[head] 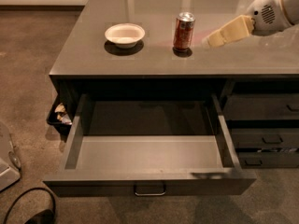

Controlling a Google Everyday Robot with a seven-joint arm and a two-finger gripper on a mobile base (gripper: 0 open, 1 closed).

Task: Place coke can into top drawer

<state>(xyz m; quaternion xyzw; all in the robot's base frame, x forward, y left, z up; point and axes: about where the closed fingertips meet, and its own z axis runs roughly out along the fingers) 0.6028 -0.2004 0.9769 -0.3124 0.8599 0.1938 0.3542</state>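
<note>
The top drawer [149, 153] stands pulled out, below the jaws, but the coke can [184, 31] is not yet picked up. It stands upright on the grey counter [261, 55] just ahead of the jaws, apart from them. They hold nothing; how wide they are, I cannot tell. A white bowl [124, 34] sits left of the can, and there is brown carpet [28, 69] all round.

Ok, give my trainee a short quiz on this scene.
1. True or false: the can stands inside the drawer.
2. Where is the tool? A) in the drawer B) over the counter, right of the can C) under the counter
3. What white thing sits left of the can?
Key: 1 false; 2 B; 3 the bowl.
</note>
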